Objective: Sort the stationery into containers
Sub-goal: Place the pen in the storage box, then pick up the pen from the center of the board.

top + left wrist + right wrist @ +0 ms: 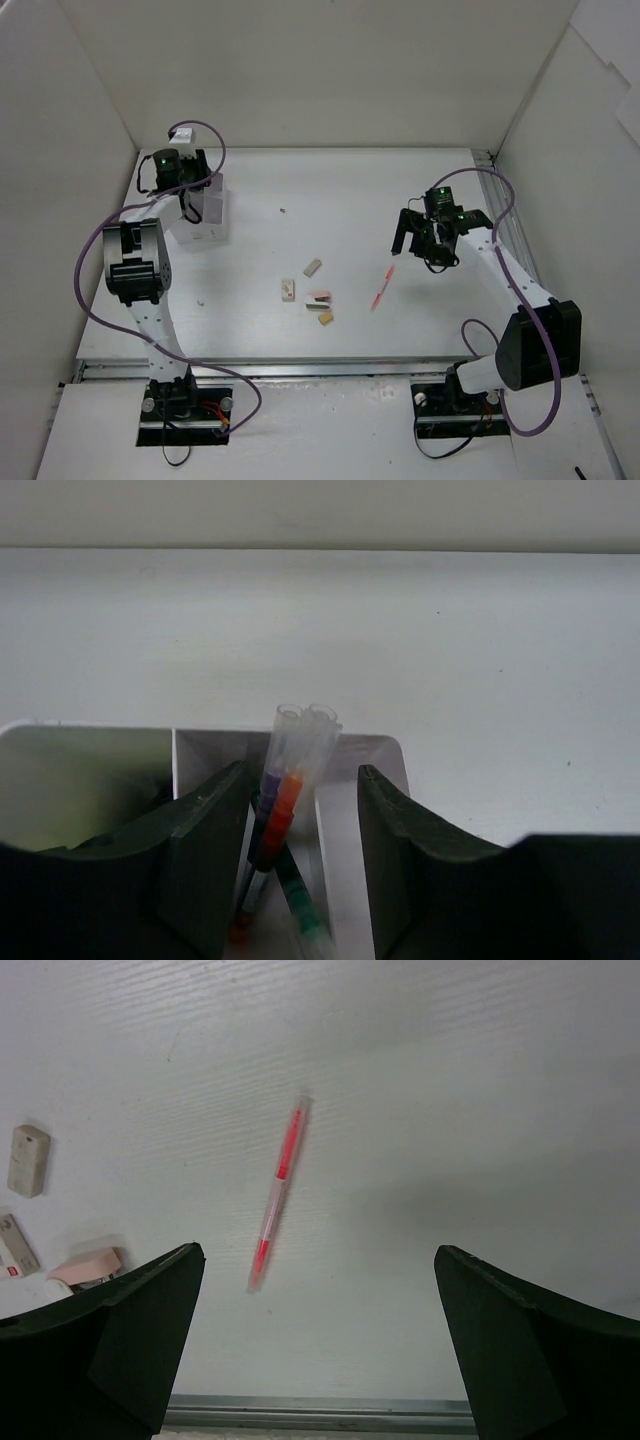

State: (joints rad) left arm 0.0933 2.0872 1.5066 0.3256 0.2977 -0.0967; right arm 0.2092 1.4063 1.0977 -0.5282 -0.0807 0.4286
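**Colour record: table surface and box contents**

We record a white table (300, 190) and a white box (212, 225). The loose pen (277, 1192) is clear with red sections. Beside it lie a beige eraser (312, 266), a white eraser (288, 290) with a red mark, a pink eraser (320, 296) and a tan eraser (326, 317). The boxed pens (290, 780) have clear caps and purple, orange and green bands. The cables (80, 272) are purple.
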